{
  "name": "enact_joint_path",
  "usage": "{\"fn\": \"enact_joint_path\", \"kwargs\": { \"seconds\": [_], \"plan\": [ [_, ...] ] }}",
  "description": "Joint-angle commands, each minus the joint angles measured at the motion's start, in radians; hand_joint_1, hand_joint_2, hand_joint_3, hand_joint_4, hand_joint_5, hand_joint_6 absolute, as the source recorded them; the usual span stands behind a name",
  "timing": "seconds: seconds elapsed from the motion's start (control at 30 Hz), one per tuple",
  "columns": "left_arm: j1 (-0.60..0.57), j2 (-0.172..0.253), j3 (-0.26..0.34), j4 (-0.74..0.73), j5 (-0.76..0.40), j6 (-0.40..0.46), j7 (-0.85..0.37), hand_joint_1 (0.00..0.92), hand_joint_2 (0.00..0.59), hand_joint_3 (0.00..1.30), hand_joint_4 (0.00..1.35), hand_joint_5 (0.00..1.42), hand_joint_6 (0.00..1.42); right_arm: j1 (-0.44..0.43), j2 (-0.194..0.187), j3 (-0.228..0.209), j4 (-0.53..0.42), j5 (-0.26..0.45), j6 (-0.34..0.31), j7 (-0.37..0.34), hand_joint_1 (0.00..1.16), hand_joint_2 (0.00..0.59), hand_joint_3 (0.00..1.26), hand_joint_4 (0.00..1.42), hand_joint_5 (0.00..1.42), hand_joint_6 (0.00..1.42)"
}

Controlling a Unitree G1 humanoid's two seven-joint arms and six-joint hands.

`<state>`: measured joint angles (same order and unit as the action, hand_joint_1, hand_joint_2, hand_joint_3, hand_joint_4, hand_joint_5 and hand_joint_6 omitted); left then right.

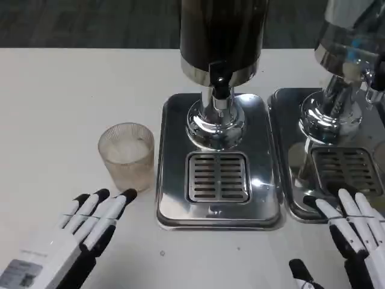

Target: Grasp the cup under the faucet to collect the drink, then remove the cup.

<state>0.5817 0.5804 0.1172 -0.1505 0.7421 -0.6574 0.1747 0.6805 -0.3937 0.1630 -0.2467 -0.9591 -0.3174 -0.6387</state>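
Note:
A ribbed translucent cup [127, 156] stands upright on the white table, left of the dispenser's steel base [219, 159]. The black faucet [219, 81] hangs above the drip grate [218, 176], which holds nothing. My left hand [93, 220] lies at the lower left, fingers stretched out toward the cup, its fingertips just short of the cup's base, gripping nothing. My right hand [352, 232] sits at the lower right with fingers spread, near the front edge of the second tray, holding nothing.
A second dispenser [346, 72] with its own steel tray [337, 162] stands to the right, close to my right hand. The dark drink tank [221, 33] rises behind the faucet. Open white tabletop [54, 108] lies left of the cup.

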Motion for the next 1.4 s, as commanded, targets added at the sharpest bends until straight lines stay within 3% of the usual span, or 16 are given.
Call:
{"fn": "enact_joint_path", "kwargs": {
  "seconds": [0.03,0.4,0.8,1.0,1.4],
  "plan": [
    [-0.003,0.000,-0.001,0.008,-0.030,-0.015,0.008,0.000,0.085,0.00,0.00,0.00,0.00,0.003,0.006,-0.006,-0.017,0.009,0.001,0.010,0.45,0.379,0.21,0.06,0.05,0.15],
    [-0.138,-0.007,0.011,0.168,-0.146,-0.082,0.047,0.000,0.057,0.00,0.00,0.00,0.00,-0.011,0.058,0.028,-0.031,-0.014,0.025,0.021,0.45,0.379,0.22,0.07,0.06,0.16],
    [-0.439,-0.044,-0.015,0.484,-0.215,-0.112,0.118,0.000,0.050,0.00,0.00,0.00,0.00,-0.050,0.086,0.065,-0.017,-0.023,0.035,0.023,0.45,0.379,0.24,0.11,0.09,0.18],
    [-0.596,-0.053,-0.049,0.656,-0.243,-0.093,0.104,0.086,0.037,0.00,0.00,0.00,0.04,-0.094,0.102,0.082,-0.015,-0.023,0.043,0.026,0.45,0.379,0.25,0.15,0.12,0.19],
    [-0.804,-0.044,-0.122,0.984,-0.276,-0.107,0.097,0.205,0.025,0.00,0.00,0.09,0.13,-0.141,0.119,0.128,0.008,-0.031,0.046,0.029,0.45,0.379,0.28,0.19,0.16,0.20]
  ]
}}
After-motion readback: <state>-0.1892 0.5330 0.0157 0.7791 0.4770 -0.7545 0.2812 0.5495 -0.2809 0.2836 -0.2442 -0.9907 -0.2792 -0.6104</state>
